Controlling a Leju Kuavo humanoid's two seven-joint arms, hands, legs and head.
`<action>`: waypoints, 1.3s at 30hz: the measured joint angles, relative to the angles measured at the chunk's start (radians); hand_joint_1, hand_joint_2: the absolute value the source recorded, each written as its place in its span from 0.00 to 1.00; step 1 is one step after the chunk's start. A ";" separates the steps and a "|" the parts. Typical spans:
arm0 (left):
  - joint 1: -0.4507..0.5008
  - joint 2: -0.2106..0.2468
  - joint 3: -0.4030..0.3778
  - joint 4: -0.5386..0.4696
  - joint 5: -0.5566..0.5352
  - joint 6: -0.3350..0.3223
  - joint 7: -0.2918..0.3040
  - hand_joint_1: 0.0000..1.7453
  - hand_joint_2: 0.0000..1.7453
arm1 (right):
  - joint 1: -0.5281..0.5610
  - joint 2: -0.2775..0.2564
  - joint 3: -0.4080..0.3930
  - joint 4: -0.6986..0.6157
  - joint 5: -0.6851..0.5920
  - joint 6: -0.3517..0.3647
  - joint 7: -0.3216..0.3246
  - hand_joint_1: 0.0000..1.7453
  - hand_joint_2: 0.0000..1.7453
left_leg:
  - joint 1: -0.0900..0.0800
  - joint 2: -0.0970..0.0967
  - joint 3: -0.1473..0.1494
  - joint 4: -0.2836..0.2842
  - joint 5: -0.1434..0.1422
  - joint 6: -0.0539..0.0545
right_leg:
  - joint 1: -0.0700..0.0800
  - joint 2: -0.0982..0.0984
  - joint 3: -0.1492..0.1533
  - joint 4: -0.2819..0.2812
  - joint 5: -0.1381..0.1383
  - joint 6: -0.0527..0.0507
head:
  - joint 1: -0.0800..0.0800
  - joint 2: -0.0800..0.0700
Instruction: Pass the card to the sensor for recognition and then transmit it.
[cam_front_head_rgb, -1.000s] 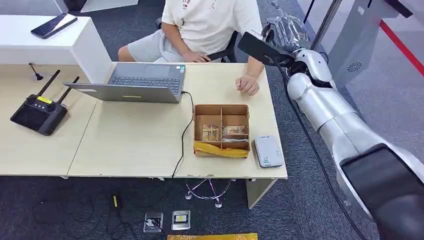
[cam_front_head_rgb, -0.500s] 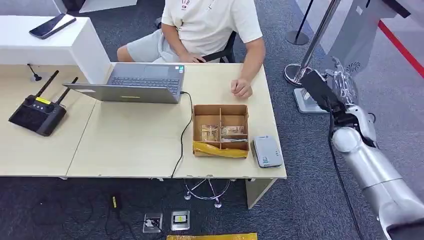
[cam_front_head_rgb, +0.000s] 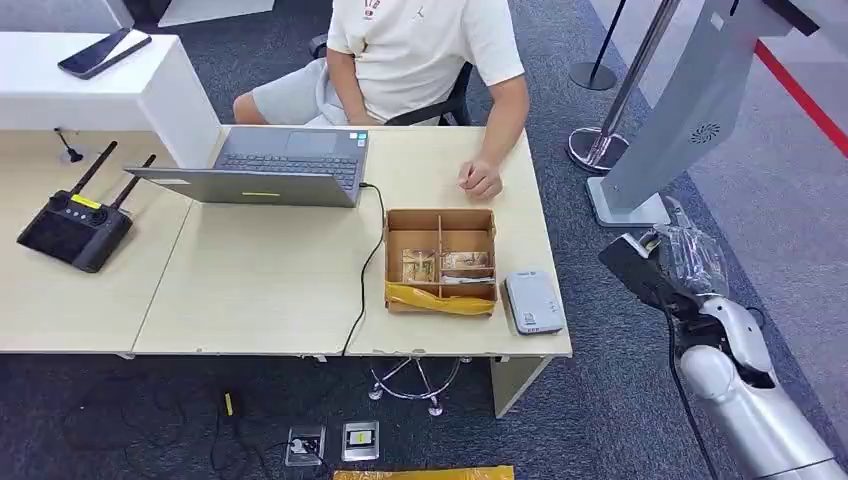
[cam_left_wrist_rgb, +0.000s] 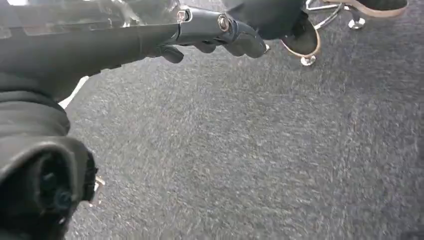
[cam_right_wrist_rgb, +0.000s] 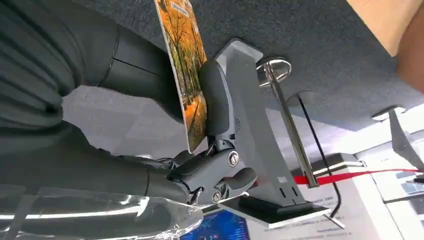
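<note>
I see my right hand (cam_right_wrist_rgb: 165, 125) pinching the card (cam_right_wrist_rgb: 187, 75) between thumb and fingers (cam_right_wrist_rgb: 215, 100). Beyond the fingers stands a grey kiosk (cam_front_head_rgb: 690, 110). My left hand (cam_left_wrist_rgb: 150, 35) hangs above carpet (cam_left_wrist_rgb: 250, 150); its grip I cannot tell.

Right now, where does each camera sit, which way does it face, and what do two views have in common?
Head view: high on the body, looking forward and down at the table, the person and the right hand.
Left wrist view: behind the left hand, facing carpet.
Right wrist view: behind the right hand's fingers pinching the card.
Shared: head and right wrist views both show the grey stand.
</note>
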 joint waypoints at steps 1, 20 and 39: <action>-0.002 -0.002 0.000 0.000 0.001 0.000 -0.004 0.00 0.00 | 0.003 0.005 0.002 0.000 0.007 0.000 -0.007 0.93 1.00 | 0.000 0.000 0.000 0.000 0.000 0.000 | 0.000 0.000 0.000 0.000 0.000 0.000 | 0.000 0.000; -0.016 -0.018 0.000 -0.001 -0.010 -0.032 -0.026 0.00 0.00 | -0.067 0.160 0.046 0.039 0.074 0.009 -0.094 1.00 1.00 | 0.000 0.000 0.000 0.000 0.000 0.000 | 0.000 0.002 0.000 0.000 0.000 0.000 | 0.000 0.000; -0.015 -0.019 0.000 -0.001 -0.011 -0.039 -0.026 0.00 0.00 | -0.081 0.213 0.052 0.279 0.121 -0.090 -0.151 1.00 1.00 | 0.000 0.000 0.000 0.000 0.000 0.000 | 0.000 0.002 0.000 0.000 0.000 0.000 | 0.000 0.000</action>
